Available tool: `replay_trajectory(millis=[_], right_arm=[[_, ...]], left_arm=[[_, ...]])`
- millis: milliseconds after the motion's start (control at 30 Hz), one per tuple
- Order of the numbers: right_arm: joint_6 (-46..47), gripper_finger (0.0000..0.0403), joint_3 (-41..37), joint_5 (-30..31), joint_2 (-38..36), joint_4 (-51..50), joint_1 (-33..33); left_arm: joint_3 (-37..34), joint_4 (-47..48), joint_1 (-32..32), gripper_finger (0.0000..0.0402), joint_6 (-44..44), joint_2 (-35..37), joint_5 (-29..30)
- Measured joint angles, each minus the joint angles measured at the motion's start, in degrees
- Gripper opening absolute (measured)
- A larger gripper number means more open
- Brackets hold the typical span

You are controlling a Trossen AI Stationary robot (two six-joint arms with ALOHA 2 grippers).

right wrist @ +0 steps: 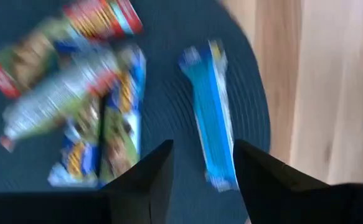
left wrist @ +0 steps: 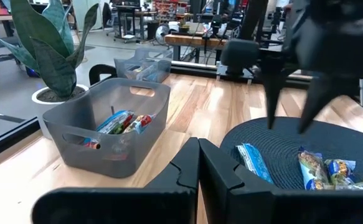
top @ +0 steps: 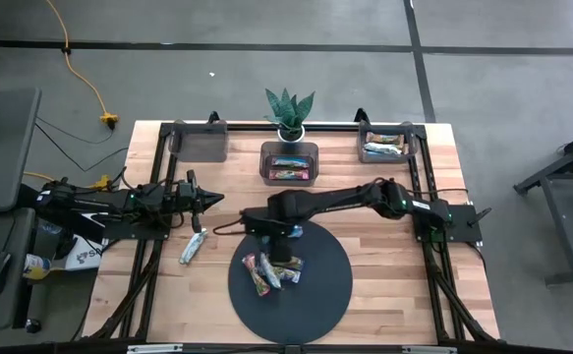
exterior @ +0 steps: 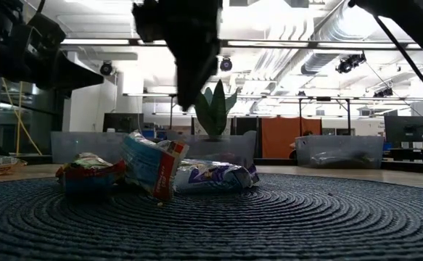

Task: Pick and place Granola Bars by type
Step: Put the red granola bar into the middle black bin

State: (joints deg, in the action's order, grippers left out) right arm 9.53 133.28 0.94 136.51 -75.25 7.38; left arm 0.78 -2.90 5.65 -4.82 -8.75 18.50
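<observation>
Bar (right wrist: 211,115) lengthwise between open right gripper (right wrist: 203,163) fingers.

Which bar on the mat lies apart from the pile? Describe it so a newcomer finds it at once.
Start at the round dark mat. The right gripper hangs open over its upper left part. Just beside the pile of bars lies one blue bar alone, flat, touching none of them.

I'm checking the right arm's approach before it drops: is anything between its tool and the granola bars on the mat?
Nothing visible blocks it. The right tool hangs open above the round mat, with only air between it and the blue bar and the pile of bars below. The left tool waits aside, shut.
</observation>
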Motion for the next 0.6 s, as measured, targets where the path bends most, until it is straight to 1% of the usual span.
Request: replay_trajectory(millis=[167, 300, 400, 600], right_arm=[[1.6, 0.0149, 0.0, -0.3, 0.0, -8.1, -0.3], [2.7, 0.0149, 0.0, -0.6, -0.2, -12.5, -0.1], [4.0, 0.0149, -0.1, -0.7, -1.3, -13.9, 0.4], [7.8, 0.0149, -0.1, -0.7, -5.7, -14.1, 1.8]], left_arm=[[0.0, 0.0, 0.0, 0.0001, 0.0, 0.0, 0.0], [0.0, 0.0, 0.0, 0.0001, 0.0, 0.0, 0.0], [0.0, 0.0, 0.0, 0.0001, 0.0, 0.0, 0.0], [0.0, 0.0, 0.0, 0.0001, 0.0, 0.0, 0.0]])
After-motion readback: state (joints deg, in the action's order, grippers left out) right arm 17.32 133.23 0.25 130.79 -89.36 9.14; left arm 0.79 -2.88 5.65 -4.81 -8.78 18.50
